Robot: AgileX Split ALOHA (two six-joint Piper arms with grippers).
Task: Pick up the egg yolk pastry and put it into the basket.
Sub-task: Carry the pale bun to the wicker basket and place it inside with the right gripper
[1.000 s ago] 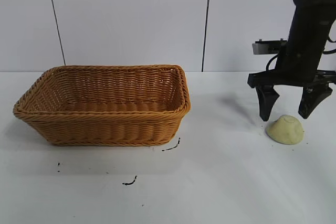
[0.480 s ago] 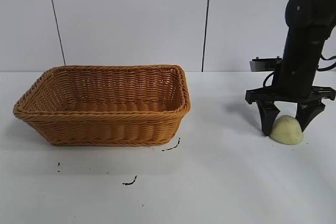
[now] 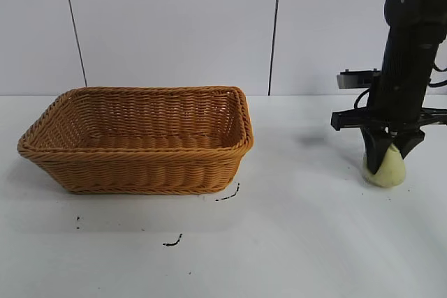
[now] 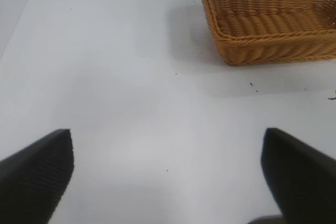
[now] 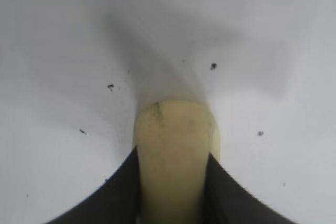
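The pale yellow egg yolk pastry (image 3: 386, 171) is just above the white table at the right, squeezed between the fingers of my right gripper (image 3: 386, 158), which stands straight down over it. In the right wrist view the pastry (image 5: 174, 150) is pinched narrow between the two black fingers (image 5: 122, 195), with the right gripper (image 5: 173, 192) shut on it. The orange-brown wicker basket (image 3: 140, 165) stands at the left, far from the pastry. It also shows in the left wrist view (image 4: 247, 51). My left gripper (image 4: 168, 174) is open and empty above bare table, away from the basket.
The white table (image 3: 293, 242) has small black marks (image 3: 227, 195) in front of the basket. A white wall with dark vertical seams stands behind. Bare table lies between the basket and the pastry.
My right gripper has come down around the pastry and closed on it, pinching it narrower. The basket has not moved.
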